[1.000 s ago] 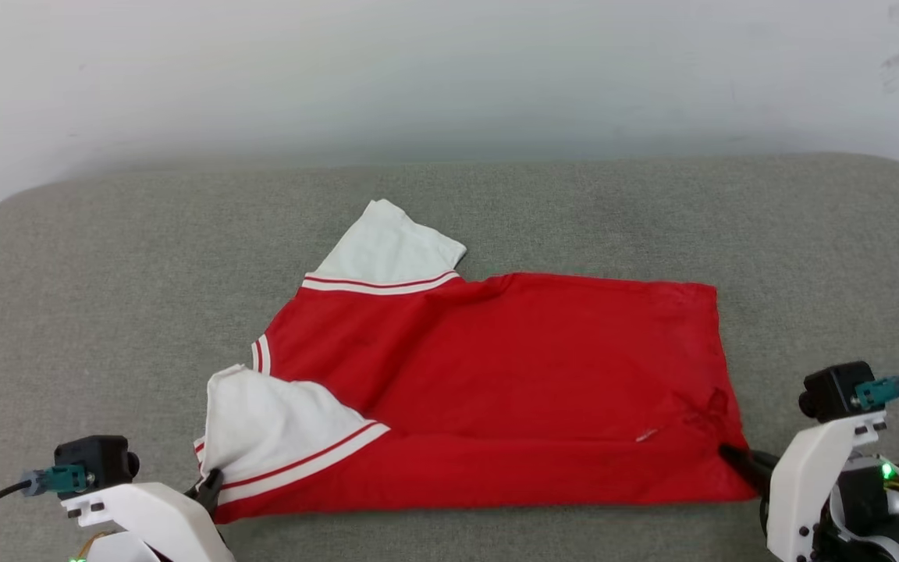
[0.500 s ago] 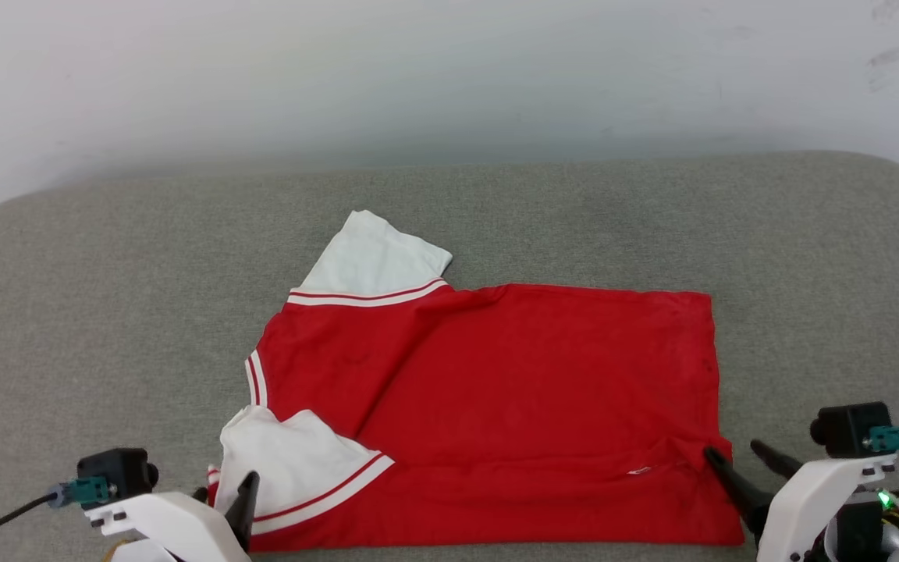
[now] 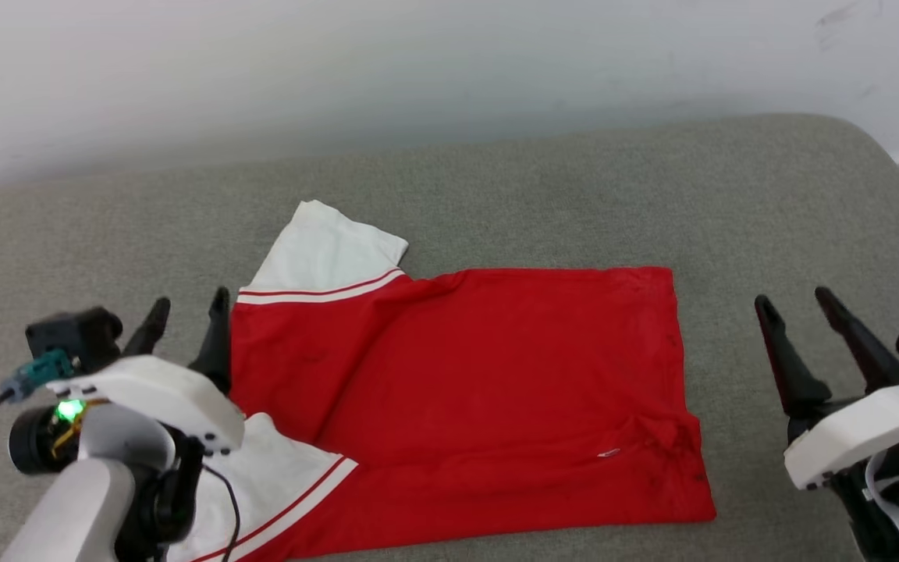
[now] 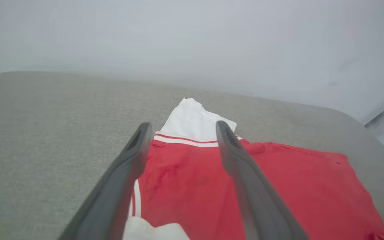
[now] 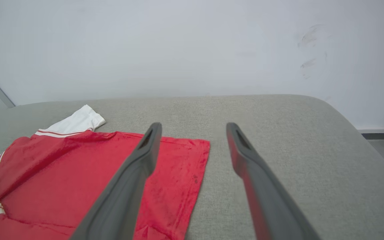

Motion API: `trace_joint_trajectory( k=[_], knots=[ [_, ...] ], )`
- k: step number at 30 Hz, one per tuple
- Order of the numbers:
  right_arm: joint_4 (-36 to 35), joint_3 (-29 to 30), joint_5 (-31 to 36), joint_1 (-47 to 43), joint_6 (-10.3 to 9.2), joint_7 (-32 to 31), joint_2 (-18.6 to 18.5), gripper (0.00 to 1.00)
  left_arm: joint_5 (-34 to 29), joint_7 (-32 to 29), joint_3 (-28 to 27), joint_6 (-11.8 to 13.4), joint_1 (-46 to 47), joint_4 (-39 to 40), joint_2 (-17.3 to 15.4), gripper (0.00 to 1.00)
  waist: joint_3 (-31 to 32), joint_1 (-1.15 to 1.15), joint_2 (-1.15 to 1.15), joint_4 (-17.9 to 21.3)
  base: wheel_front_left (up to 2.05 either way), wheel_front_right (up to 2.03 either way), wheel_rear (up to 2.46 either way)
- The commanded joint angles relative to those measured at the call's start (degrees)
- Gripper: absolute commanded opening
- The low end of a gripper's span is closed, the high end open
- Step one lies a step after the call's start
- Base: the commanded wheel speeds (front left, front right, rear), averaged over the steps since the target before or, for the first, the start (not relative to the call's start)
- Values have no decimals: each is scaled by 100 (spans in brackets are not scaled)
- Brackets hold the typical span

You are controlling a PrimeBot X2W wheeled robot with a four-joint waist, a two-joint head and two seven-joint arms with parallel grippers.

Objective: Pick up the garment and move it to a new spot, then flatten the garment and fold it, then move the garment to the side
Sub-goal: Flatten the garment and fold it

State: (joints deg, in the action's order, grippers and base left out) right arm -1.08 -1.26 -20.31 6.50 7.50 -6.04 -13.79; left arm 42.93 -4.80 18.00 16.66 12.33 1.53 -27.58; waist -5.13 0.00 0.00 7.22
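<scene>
Both spread wide, nothing held: left pincer (image 3: 190, 301) over left edge of shirt (image 3: 481, 375); right pincer (image 3: 793, 298) off it, over bare tabletop (image 3: 574, 187) toward right edge. Shirt lies flat mid-tabletop, near front edge, white sleeves leftward.

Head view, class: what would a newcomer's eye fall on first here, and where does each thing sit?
The bright red soft jersey shirt with white, stripe-edged sleeves lies spread across the middle of the grey fabric-covered surface, one white sleeve poking out at its far left corner. The left gripper hovers open by the shirt's left edge, the right gripper open off its right edge; neither holds cloth.
</scene>
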Motion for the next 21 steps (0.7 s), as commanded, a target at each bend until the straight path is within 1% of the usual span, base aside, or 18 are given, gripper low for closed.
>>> trace_joint_trajectory(
  k=[1,3,4,5,9,10,11,13,14,16,19,21],
  knots=[
    [-115,49,59,138,-1,34,68,100,-51,38,-34,-41,275,-76,21,100,-295,0,0,196,0,0,0],
    [-285,96,99,276,-2,61,141,100,-83,24,-72,-93,664,-213,-7,100,-555,0,0,324,0,0,0],
    [-285,96,99,276,-2,61,141,100,-83,24,-72,-93,664,-213,-7,100,-555,0,0,324,0,0,0],
    [-410,149,148,390,-2,63,207,100,-109,-49,-82,-164,1067,-393,-56,100,-821,0,0,460,0,0,0],
    [-658,211,192,710,-2,175,316,100,-187,-357,-53,-330,1971,-738,-220,100,-1395,0,0,702,0,0,0],
    [-658,211,192,710,-2,175,316,100,-187,-357,-53,-330,1971,-738,-220,100,-1395,0,0,702,0,0,0],
    [-730,211,187,844,-2,240,369,100,-193,-606,14,-453,2385,-943,-310,100,-1644,0,0,814,0,0,0],
    [-775,185,199,960,-2,313,403,100,-226,-970,128,-606,2827,-1148,-451,100,-1861,0,0,928,0,0,0],
    [-775,185,199,960,-2,313,403,100,-226,-970,128,-606,2827,-1148,-451,100,-1861,0,0,928,0,0,0],
    [-797,155,177,1052,-2,366,433,100,-201,-1407,191,-730,3260,-1322,-600,100,-2067,0,0,1044,0,0,0],
    [-758,120,154,1154,-2,434,480,100,-153,-2158,326,-896,3816,-1599,-821,100,-2305,0,0,1202,0,0,0],
    [-718,79,121,1201,-2,494,502,100,-114,-2726,420,-947,4118,-1761,-957,100,-2425,0,0,1296,0,0,0]
  ],
)
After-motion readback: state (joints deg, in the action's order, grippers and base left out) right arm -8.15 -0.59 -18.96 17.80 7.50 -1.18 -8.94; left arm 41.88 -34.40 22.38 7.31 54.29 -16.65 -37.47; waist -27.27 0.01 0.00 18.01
